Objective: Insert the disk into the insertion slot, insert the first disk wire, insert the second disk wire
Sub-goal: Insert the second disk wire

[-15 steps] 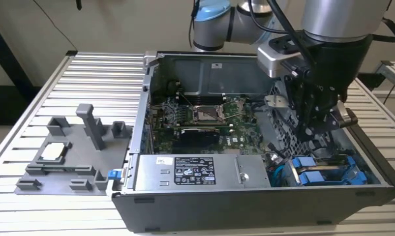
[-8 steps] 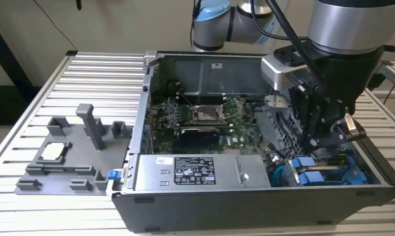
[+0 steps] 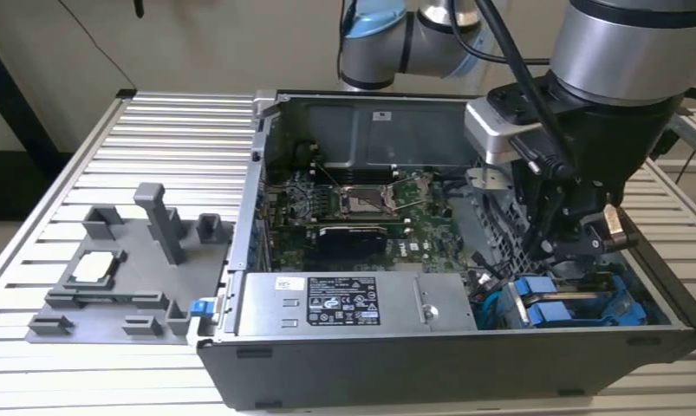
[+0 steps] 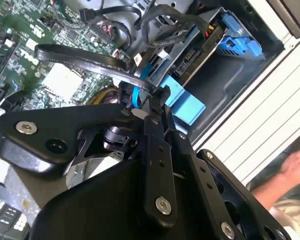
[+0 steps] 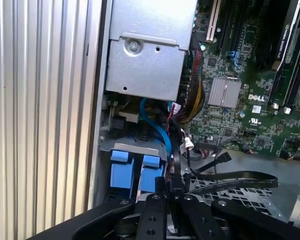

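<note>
Slatted metal counter (image 3: 151, 139) carrying the opened computer case (image 3: 440, 364): fingers (image 4: 149, 107) pinched on a black disk wire (image 4: 90, 60) above the seated disk (image 5: 135, 172), wire-insertion step, requiring connector alignment.

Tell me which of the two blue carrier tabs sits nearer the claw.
The blue tab on the motherboard side; the other blue tab sits by the case wall.

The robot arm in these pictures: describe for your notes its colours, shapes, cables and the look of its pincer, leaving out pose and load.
The arm is built of round silver tubes, with light blue caps at a joint. Thick black cables run down its side to a black wrist block. The pincer is matt black: flat bar-like links joined by silver screws, narrowing to slim fingers.
</note>
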Action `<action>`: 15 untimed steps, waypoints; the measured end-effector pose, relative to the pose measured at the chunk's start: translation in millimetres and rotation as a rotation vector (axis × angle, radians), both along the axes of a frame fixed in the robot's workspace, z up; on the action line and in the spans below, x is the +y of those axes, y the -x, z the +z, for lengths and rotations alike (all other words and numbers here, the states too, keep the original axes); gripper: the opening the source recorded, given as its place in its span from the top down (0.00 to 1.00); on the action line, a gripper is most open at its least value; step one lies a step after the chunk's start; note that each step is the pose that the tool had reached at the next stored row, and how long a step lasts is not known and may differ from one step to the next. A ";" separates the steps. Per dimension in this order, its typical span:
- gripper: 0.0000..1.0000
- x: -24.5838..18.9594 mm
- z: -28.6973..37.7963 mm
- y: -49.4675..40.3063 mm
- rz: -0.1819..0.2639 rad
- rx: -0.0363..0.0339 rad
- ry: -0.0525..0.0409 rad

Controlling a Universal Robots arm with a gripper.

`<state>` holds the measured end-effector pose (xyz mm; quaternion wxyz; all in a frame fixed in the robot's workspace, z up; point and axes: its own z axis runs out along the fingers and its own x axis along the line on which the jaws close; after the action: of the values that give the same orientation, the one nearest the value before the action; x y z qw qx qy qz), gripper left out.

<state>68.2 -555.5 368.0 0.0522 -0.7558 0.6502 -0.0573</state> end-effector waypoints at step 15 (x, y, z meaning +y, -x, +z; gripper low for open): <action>0.84 -13.7 0.0 -25.6 0.000 0.0838 -0.0085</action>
<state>93.8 -569.2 368.0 0.0281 -0.7573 0.6521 -0.0229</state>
